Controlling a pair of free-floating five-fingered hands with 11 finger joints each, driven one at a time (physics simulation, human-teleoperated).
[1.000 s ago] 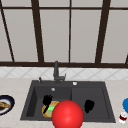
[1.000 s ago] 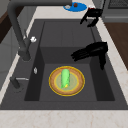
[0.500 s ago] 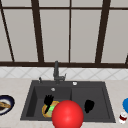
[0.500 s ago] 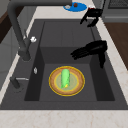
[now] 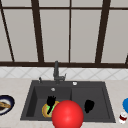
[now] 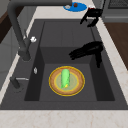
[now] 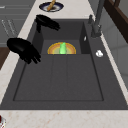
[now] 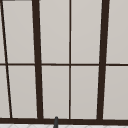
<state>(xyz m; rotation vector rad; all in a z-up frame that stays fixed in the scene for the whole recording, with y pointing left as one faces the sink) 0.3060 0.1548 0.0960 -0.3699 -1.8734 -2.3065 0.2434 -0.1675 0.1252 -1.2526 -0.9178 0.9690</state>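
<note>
Change: slight; both hands shifted a little and the plate stayed where it had been.
Left hand (image 6: 86, 51): hovered above the plate (image 6: 66, 80), fingers straight and relaxed, holding nothing.
Cucumber (image 6: 65, 78): lay on the plate in the sink's (image 6: 100, 82) left basin.
Right hand (image 5: 88, 105): idle over the right basin, fingers loosely extended.
Hidden: a red ball (image 5: 67, 114) covered part of the plate in the front view.
</note>
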